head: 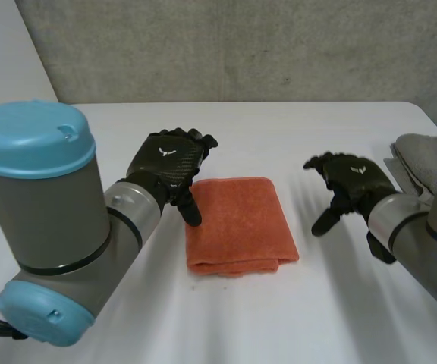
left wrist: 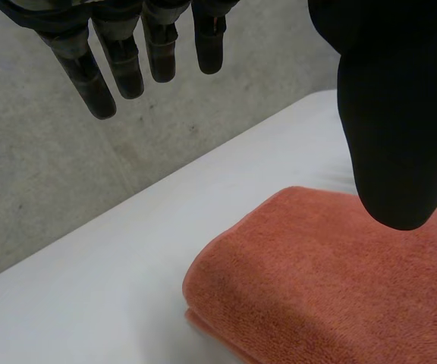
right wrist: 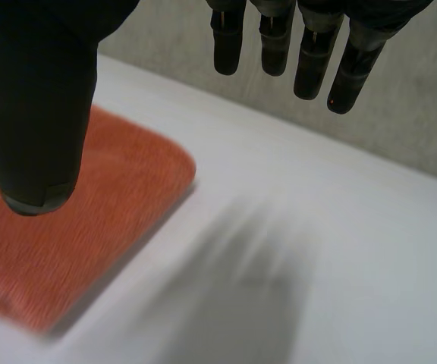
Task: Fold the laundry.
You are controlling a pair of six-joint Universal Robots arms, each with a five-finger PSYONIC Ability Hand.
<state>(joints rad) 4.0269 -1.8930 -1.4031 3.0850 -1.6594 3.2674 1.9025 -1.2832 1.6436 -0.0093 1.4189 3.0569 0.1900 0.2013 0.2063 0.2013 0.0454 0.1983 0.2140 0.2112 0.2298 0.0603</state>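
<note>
1. Orange towel [head: 240, 224]. Folded into a thick rectangle, it lay flat on the white table [head: 317, 303], about the middle of it and between the two hands. Its stacked layers showed along the edge nearest the robot.

2. Left hand [head: 174, 163]. It hung at the towel's left edge with fingers [left wrist: 101, 72] straight and spread, holding nothing. The thumb [left wrist: 400, 114] pointed down over the towel's left border (whether its tip touched the pile could not be told). The palm was over bare table just beside the cloth.

3. Right hand [head: 351, 182]. It was to the right of the towel and clear of it, above bare table. Its fingers [right wrist: 340, 68] were straight and parted, its thumb [right wrist: 36, 98] was turned downward, and nothing was grasped.

4. Grey cloth [head: 419, 159]. It was folded at the table's right side beyond the right arm, well apart from the towel.

5. Concrete wall [head: 241, 45]. It stood behind the table's far edge.
</note>
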